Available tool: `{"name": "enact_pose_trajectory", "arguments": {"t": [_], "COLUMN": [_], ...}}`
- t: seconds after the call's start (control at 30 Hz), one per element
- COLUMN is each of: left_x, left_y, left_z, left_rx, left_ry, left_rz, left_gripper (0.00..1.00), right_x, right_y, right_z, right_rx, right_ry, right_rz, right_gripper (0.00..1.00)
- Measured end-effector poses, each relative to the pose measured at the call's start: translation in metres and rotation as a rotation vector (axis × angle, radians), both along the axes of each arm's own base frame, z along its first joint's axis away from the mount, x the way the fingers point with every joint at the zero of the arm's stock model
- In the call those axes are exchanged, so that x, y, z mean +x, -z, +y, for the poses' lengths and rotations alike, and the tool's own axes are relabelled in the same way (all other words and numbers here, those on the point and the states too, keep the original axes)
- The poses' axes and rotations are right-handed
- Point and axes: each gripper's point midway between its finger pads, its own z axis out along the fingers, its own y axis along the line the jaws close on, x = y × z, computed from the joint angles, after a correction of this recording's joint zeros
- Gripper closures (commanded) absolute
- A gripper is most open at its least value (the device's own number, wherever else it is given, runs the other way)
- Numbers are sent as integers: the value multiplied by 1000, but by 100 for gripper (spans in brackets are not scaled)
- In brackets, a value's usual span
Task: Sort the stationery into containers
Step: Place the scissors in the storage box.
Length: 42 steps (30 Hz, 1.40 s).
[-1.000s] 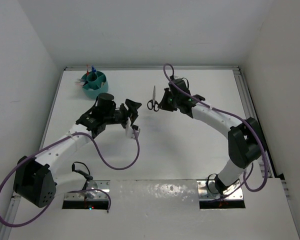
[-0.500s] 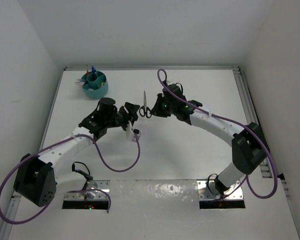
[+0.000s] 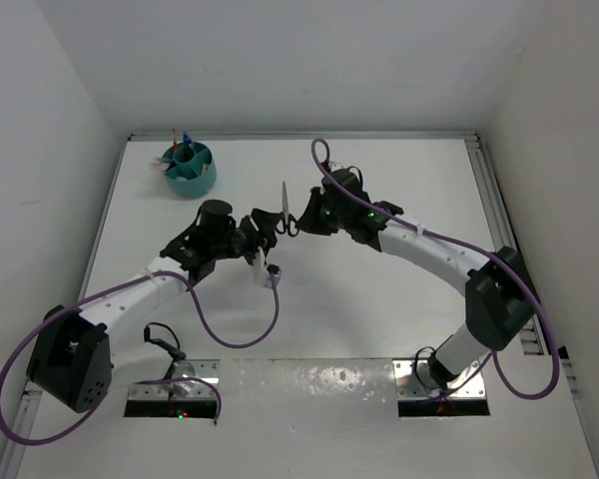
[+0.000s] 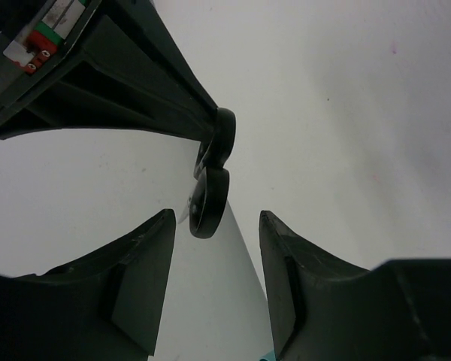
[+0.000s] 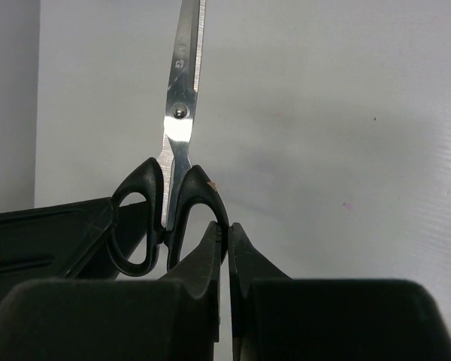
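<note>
My right gripper [image 3: 303, 222] is shut on one handle ring of black-handled scissors [image 3: 285, 208] and holds them above the table, blades pointing away. In the right wrist view the fingertips [image 5: 227, 229] pinch the right ring and the steel blades [image 5: 182, 90] rise straight up. My left gripper [image 3: 266, 230] is open just left of the handles. In the left wrist view the handles [image 4: 210, 197] show edge-on just above my open gripper [image 4: 215, 224], without touching it. The teal organiser cup [image 3: 191, 171] stands at the far left with pens in it.
White walls close in the table on the left, back and right. A metal rail [image 3: 491, 200] runs along the right edge. The left arm's purple cable [image 3: 242, 334] loops over the table in front of the arms.
My right gripper has carried the scissors left, toward the left gripper. My left gripper has barely moved, but its open jaws now sit by the scissor handles.
</note>
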Motion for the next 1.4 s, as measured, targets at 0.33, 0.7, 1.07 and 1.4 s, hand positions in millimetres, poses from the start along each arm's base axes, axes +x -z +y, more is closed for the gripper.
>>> {"name": "enact_pose_trajectory", "arguments": {"t": [0.33, 0.7, 1.07, 1.4], "left_x": [2, 5, 10, 97], "left_y": [-4, -3, -6, -79], "left_z": [-3, -4, 5, 65], "left_rx": [-17, -20, -140, -600], "left_ry": [4, 0, -159, -615], "left_rz": [-36, -39, 190, 513], "left_gripper": [71, 100, 100, 100], "right_x": [-4, -4, 6, 49], "right_y": [-4, -11, -16, -127], "right_z": [7, 13, 0, -103], "right_rx": [7, 20, -17, 8], "right_ry": [-19, -32, -51, 237], "right_rz": [-7, -24, -63, -390], "right_gripper": [100, 100, 38, 34]}}
